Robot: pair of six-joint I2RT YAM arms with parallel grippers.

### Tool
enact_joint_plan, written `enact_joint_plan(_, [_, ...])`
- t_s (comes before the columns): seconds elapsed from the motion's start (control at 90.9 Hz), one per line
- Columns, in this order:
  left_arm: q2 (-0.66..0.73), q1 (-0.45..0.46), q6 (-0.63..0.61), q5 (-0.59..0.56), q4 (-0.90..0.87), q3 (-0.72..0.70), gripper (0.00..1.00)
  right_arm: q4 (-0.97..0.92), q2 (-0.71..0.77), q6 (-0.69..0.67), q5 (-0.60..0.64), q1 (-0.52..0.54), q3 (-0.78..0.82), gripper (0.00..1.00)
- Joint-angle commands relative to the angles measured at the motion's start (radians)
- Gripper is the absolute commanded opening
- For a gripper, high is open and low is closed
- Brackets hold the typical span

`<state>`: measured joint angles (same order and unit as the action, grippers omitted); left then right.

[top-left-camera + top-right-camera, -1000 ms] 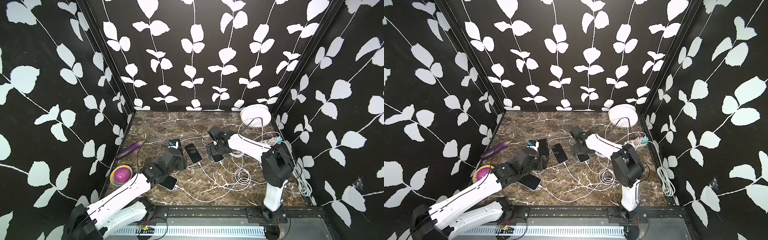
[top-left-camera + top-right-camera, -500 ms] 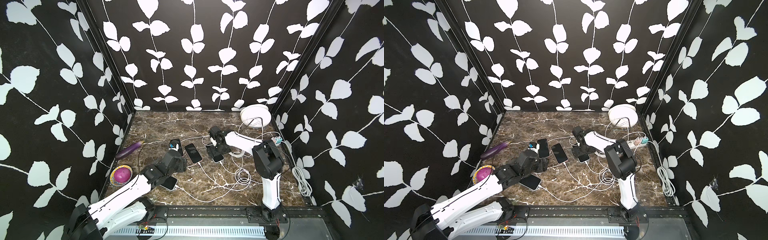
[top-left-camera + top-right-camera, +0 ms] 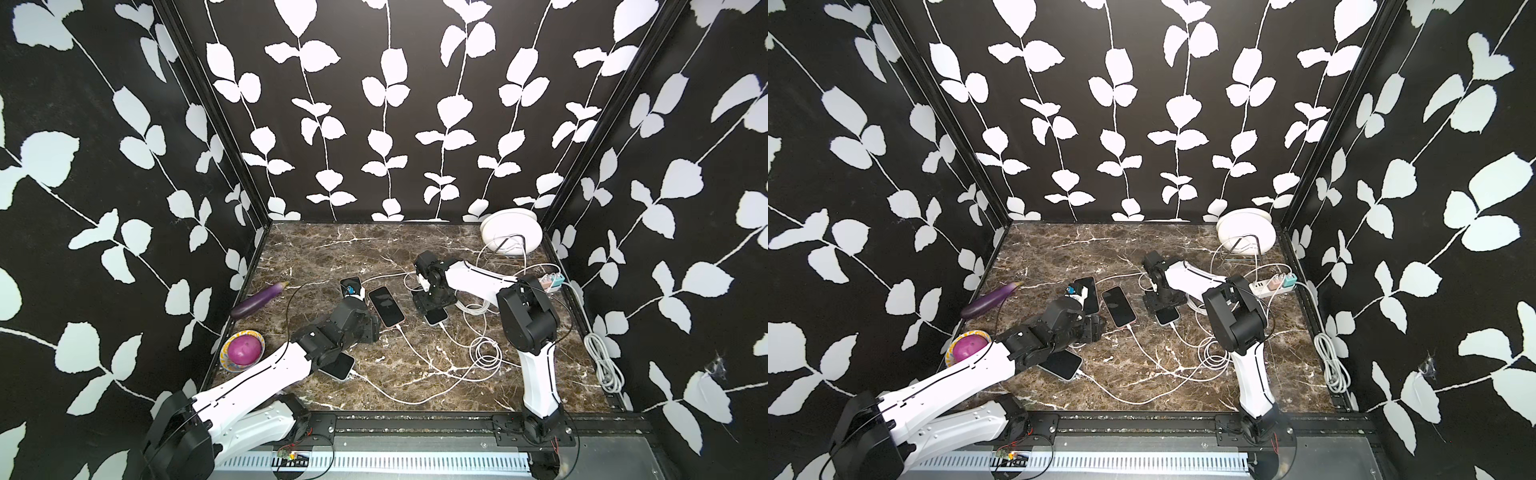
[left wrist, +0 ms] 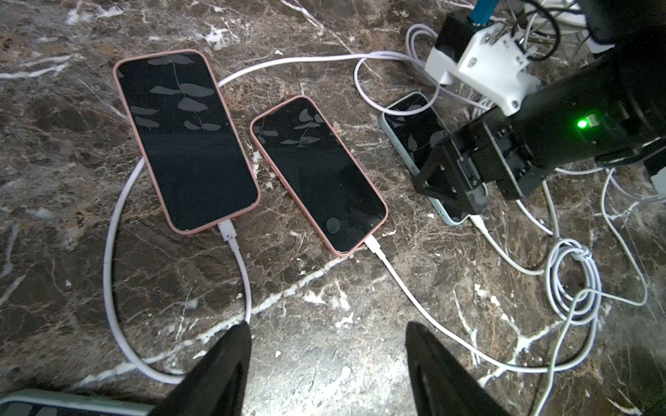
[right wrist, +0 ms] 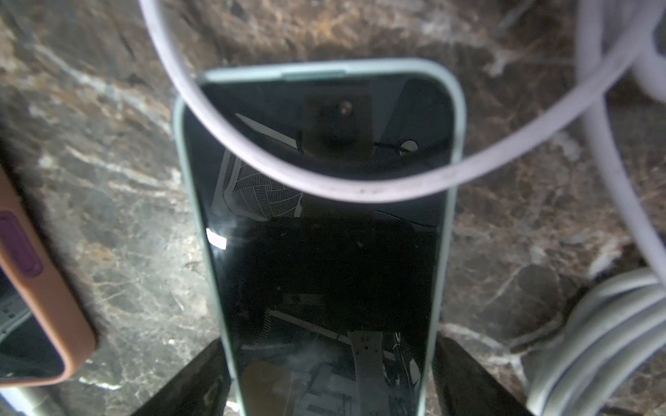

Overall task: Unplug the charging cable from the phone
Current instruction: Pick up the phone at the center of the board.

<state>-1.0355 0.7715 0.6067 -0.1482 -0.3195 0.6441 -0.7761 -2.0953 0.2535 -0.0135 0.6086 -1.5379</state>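
Right wrist view: over the brown marble tabletop (image 5: 119,223), the right gripper (image 5: 329,345) straddles the mint-cased black phone (image 5: 317,259), its fingers (image 5: 201,381) at the phone's sides, though whether they pinch it is unclear. The left gripper (image 4: 328,327) hovers nearby with its fingers apart. The thin white charging cable (image 4: 481,225) is plugged into that phone.

Both top views come from one stereo head mounted high above the front edge of the bench (image 3: 324,249). It faces down and toward the back wall (image 3: 386,124), far enough off to take in the whole bench and both arms; the two views overlap almost entirely. The left wrist camera sits behind the left tool (image 4: 326,326) and looks obliquely down at the bench from near, covering the larger pink-cased phone (image 4: 185,140), the smaller pink-cased phone (image 4: 317,173) and the right tool (image 4: 450,180). The right wrist camera looks almost straight down from very close at the mint-cased phone (image 5: 324,270), which all four views share.
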Motion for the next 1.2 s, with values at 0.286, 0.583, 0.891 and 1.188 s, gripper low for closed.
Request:
enact_joint_plan(0.286, [-0.047,0.001,0.0,0.023,0.044,-0.019,0.7,-0.007,-0.011,0.018,-0.004,-0.003,0.063,0.72])
enact_joint_plan(0.583, [-0.067,0.001,-0.008,0.032,0.099,-0.029,0.7,-0.005,0.073,0.023,-0.002,0.012,0.086,0.57])
enact_joint_plan(0.891, [-0.149,0.001,-0.026,0.053,0.214,-0.016,0.69,0.077,0.225,0.022,-0.037,0.04,0.154,0.35])
enact_joint_plan(1.188, [-0.16,0.044,0.026,0.116,0.475,-0.094,0.69,0.203,0.357,0.003,-0.052,0.042,0.25,0.0])
